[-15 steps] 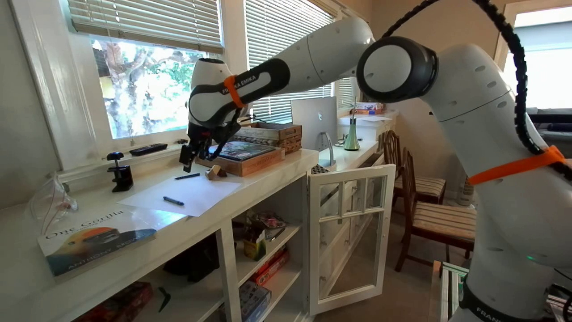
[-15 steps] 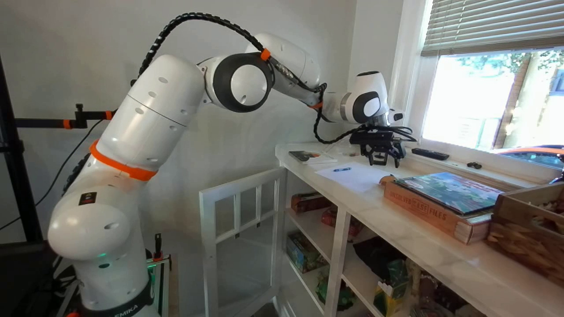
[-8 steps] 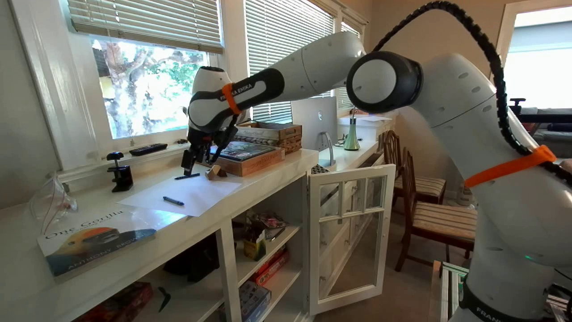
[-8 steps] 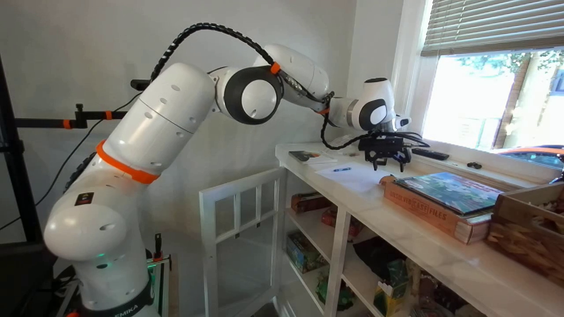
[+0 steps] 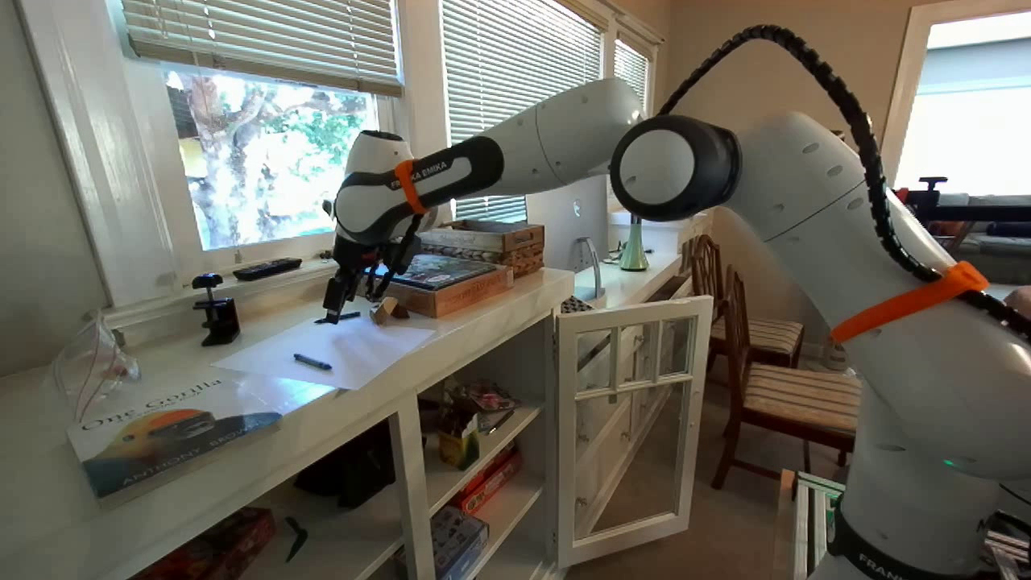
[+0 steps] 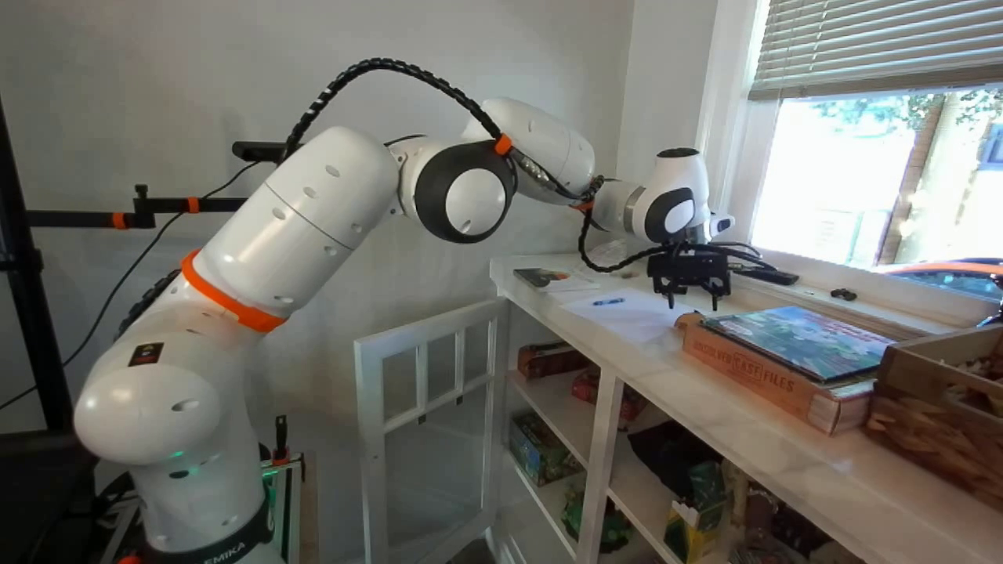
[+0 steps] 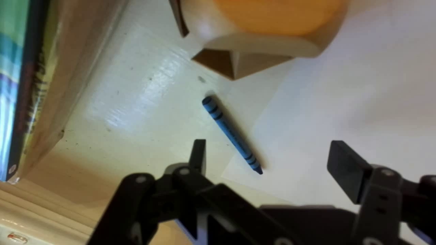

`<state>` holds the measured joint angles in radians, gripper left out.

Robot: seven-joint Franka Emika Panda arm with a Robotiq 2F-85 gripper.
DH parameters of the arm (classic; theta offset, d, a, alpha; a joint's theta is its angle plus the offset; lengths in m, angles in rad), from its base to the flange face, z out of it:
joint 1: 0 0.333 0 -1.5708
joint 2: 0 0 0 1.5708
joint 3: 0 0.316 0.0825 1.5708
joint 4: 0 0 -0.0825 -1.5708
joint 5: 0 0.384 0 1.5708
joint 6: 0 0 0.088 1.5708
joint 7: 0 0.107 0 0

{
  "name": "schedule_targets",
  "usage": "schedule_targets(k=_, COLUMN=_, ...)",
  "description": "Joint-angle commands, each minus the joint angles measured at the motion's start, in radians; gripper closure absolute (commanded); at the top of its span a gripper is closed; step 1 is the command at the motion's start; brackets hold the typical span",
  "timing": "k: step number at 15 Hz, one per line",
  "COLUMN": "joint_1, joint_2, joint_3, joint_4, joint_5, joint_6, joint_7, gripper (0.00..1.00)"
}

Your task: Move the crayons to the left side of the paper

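Note:
Two blue crayons show. One crayon (image 7: 235, 136) lies slanted in the wrist view, its tip on a corner of the white paper (image 7: 306, 122) and its blunt end on the counter. In an exterior view this crayon (image 5: 351, 315) is partly hidden behind a finger. The second crayon (image 5: 312, 362) lies on the paper (image 5: 378, 342) nearer the counter's front; it also shows in an exterior view (image 6: 608, 301). My gripper (image 7: 267, 149) is open and empty, above the paper's corner. The first crayon's tip shows between its fingertips. The gripper shows in both exterior views (image 5: 354, 304) (image 6: 693, 302).
An orange-brown block-like object (image 7: 269, 23) stands close to the crayon on the paper's edge. A game box (image 5: 471, 292) with a printed case on top is beside it. A black clamp (image 5: 219, 318), a book (image 5: 173, 435) and an open cabinet door (image 5: 632, 435) are around.
The arm has come down, and the gripper is lower, nearer the counter at the first crayon. It has turned a little and shifted toward the game box. The crayons have not moved.

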<state>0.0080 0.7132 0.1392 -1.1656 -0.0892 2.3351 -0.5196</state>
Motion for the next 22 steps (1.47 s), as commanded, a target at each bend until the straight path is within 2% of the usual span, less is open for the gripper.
schedule_targets(k=1, joint_1=-0.016, joint_2=0.064, joint_3=0.026, joint_4=0.095, joint_5=0.026, joint_6=-0.033, joint_7=-0.063, gripper=0.02)
schedule_targets(k=5, joint_1=-0.019, joint_2=0.100, joint_3=0.030, joint_4=0.147, joint_5=0.029, joint_6=-0.048, joint_7=-0.088, gripper=0.02)
schedule_targets(k=6, joint_1=-0.018, joint_2=0.107, joint_3=0.030, joint_4=0.156, joint_5=0.029, joint_6=-0.051, joint_7=-0.094, gripper=0.10)
schedule_targets(k=7, joint_1=-0.018, joint_2=0.114, joint_3=0.030, joint_4=0.168, joint_5=0.031, joint_6=-0.058, joint_7=-0.098, gripper=0.24)
schedule_targets(k=9, joint_1=-0.016, joint_2=0.124, joint_3=0.030, joint_4=0.181, joint_5=0.030, joint_6=-0.067, joint_7=-0.105, gripper=0.35)
schedule_targets(k=12, joint_1=-0.016, joint_2=0.136, joint_3=0.030, joint_4=0.198, joint_5=0.031, joint_6=-0.088, joint_7=-0.118, gripper=0.44)
schedule_targets(k=13, joint_1=-0.015, joint_2=0.136, joint_3=0.032, joint_4=0.204, joint_5=0.032, joint_6=-0.099, joint_7=-0.122, gripper=0.52)
schedule_targets(k=14, joint_1=-0.014, joint_2=0.137, joint_3=0.031, joint_4=0.206, joint_5=0.032, joint_6=-0.107, joint_7=-0.126, gripper=0.51)
schedule_targets(k=15, joint_1=-0.014, joint_2=0.138, joint_3=0.032, joint_4=0.209, joint_5=0.034, joint_6=-0.114, joint_7=-0.131, gripper=0.66)
schedule_targets(k=16, joint_1=-0.012, joint_2=0.139, joint_3=0.032, joint_4=0.214, joint_5=0.034, joint_6=-0.122, joint_7=-0.133, gripper=0.75)
schedule_targets(k=17, joint_1=-0.011, joint_2=0.139, joint_3=0.031, joint_4=0.219, joint_5=0.033, joint_6=-0.130, joint_7=-0.135, gripper=0.78)
schedule_targets(k=19, joint_1=-0.008, joint_2=0.140, joint_3=0.028, joint_4=0.229, joint_5=0.031, joint_6=-0.145, joint_7=-0.139, gripper=0.95)
schedule_targets(k=20, joint_1=-0.007, joint_2=0.140, joint_3=0.026, joint_4=0.233, joint_5=0.030, joint_6=-0.151, joint_7=-0.141, gripper=1.00)
schedule_targets(k=22, joint_1=-0.006, joint_2=0.141, joint_3=0.025, joint_4=0.242, joint_5=0.029, joint_6=-0.166, joint_7=-0.143, gripper=1.00)
